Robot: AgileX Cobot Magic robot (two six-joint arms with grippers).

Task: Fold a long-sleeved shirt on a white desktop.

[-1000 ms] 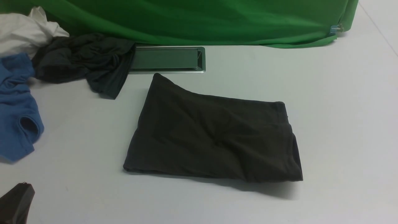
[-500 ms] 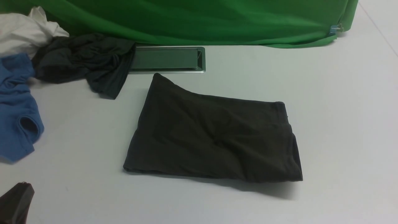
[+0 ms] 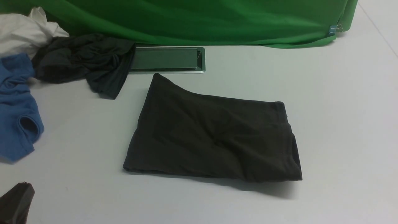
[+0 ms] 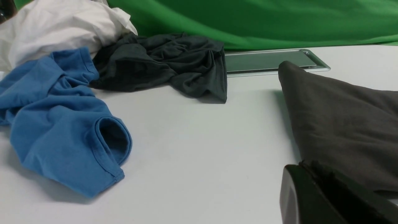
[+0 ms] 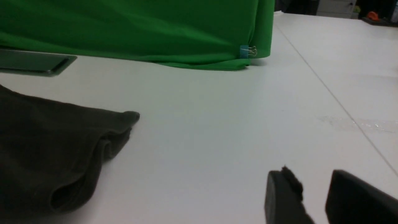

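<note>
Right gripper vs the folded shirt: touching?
Apart. The right wrist view shows the right gripper with open, empty jaws, and bare white desktop lies between it and the long-sleeved shirt.

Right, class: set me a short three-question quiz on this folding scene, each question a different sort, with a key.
1. True or false: the long-sleeved shirt lies folded on the white desktop.
2. Which garment partly covers the cable hatch? A) blue garment B) dark teal-grey garment C) white garment
3. Fill in: the right gripper has its jaws ____ and holds nothing.

Key: 1 true; 2 B; 3 open (a gap shows between them in the right wrist view).
</note>
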